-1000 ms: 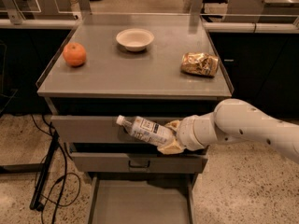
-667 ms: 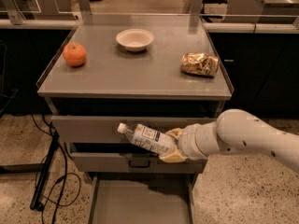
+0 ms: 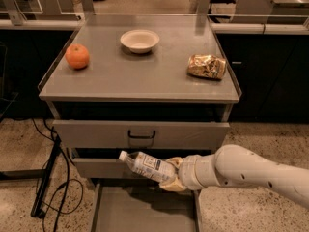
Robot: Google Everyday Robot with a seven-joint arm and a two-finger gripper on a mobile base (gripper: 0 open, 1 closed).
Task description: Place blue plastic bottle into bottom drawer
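Observation:
The blue plastic bottle [image 3: 146, 166] is a small clear bottle with a white cap and a printed label. It lies almost level, cap pointing left, in front of the middle drawer front. My gripper [image 3: 172, 177] is shut on the bottle's base end, and the white arm reaches in from the right. The bottom drawer [image 3: 112, 211] is pulled out below, a wide grey tray with a flat floor. The bottle hangs above the drawer's back part, apart from the floor.
On the cabinet top [image 3: 140, 79] stand an orange [image 3: 77, 56] at left, a white bowl [image 3: 139, 40] at the back and a golden foil snack bag [image 3: 207, 66] at right. The top drawer front [image 3: 96, 134] has a dark loop handle. Black cables [image 3: 48, 182] lie on the floor at left.
My gripper and the bottle have moved down, from the top drawer front's height to the middle drawer front's, closer to the open bottom drawer. The bottle stays held.

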